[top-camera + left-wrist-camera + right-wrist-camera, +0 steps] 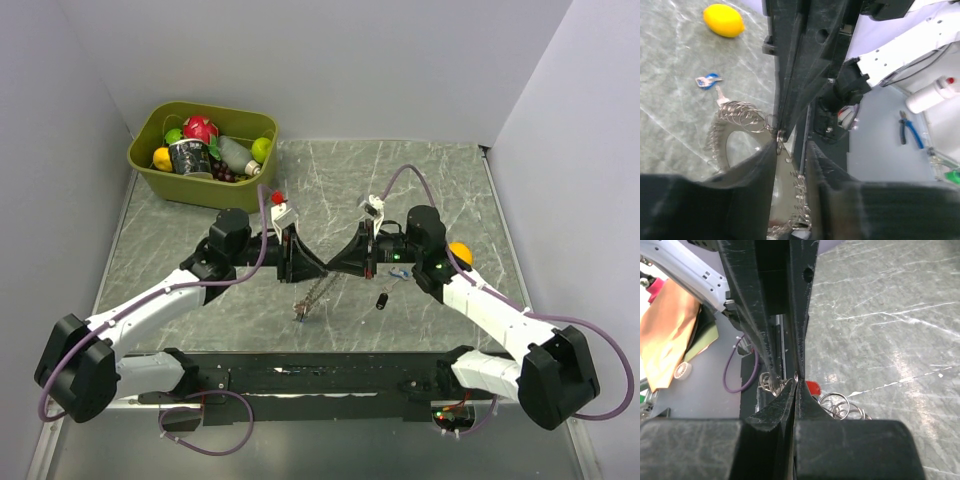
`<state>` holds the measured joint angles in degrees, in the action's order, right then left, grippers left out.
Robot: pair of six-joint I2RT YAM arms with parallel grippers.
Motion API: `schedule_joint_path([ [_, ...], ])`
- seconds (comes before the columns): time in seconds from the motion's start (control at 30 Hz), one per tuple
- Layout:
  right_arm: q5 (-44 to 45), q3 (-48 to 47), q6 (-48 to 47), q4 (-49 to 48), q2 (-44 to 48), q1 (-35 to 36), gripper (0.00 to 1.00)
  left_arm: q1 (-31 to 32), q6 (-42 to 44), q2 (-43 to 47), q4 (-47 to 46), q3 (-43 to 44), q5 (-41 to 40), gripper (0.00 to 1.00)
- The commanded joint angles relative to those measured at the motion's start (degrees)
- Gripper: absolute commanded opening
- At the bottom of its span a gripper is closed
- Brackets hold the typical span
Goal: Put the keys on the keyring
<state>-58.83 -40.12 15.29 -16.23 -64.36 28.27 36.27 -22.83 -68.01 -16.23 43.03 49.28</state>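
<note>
Grey marbled tabletop lies under both arms, and we see them meet nose to nose above its middle. Our right two-finger black gripper has its jaws pressed together on the top ring of the chain of linked silver wire rings that serves as the keyring. The rest of that chain hangs in the air above the table toward the near edge. Our left two-finger black gripper sits against the same ring from the other side. Its wrist view is crowded and blurred at the tips, but its jaws are opening and do not pinch the ring. The loose keys decide the next move. The tiny black-headed metal key lies on the table right of the meeting point and a little nearer the bases, its long axis running roughly near to far. The tiny blue-headed metal key lies just beyond it, a little farther right. Both are on the right arm's side, so we judge that arm the nearer, yet it is the one clamping the ring.
</note>
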Motion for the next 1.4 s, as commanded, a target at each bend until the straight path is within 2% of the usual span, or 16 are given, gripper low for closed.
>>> schedule_joint_path([
  [0.0, 0.29, -1.37, -0.61, -1.17, 2.39, 0.56, 0.0, 0.38, -1.42, 2.79, -5.04, 2.33, -1.11, 0.42],
  [0.03, 0.03, -1.63, -0.79, -1.0, 2.66, 0.56, 0.0, 0.29, -1.69, 3.05, -5.3, 2.24, -1.2, 0.48],
  [0.17, -0.41, -1.28, -0.7, -1.78, 3.18, 0.47, 0.0, -0.76, -5.02, 3.5, -10.04, 0.75, 0.9, 0.53],
  [0.33, -0.41, -1.28, -0.26, -1.79, 4.24, 0.56, 0.0, -2.35, -7.76, 2.97, -12.42, 0.04, 2.75, 0.48],
  [0.6, 0.82, -1.28, -0.52, -0.74, 5.82, 0.56, 0.0, -2.52, -6.0, 0.69, -10.49, 0.48, 1.87, 0.48],
  [0.87, 1.44, -1.54, -0.7, -0.38, 5.65, 0.47, 0.0, -2.43, -5.12, -1.07, -9.7, 0.3, 2.76, 0.36],
  [1.23, 2.58, -0.93, -0.26, -1.0, 6.0, 0.56, 0.0, -1.56, -5.12, -2.92, -10.58, 0.3, 4.77, 0.25],
  [1.37, 2.4, -0.93, -0.17, -1.09, 6.17, 0.47, 0.0, -0.85, -4.33, -3.54, -9.79, 0.48, 3.9, 0.23],
])
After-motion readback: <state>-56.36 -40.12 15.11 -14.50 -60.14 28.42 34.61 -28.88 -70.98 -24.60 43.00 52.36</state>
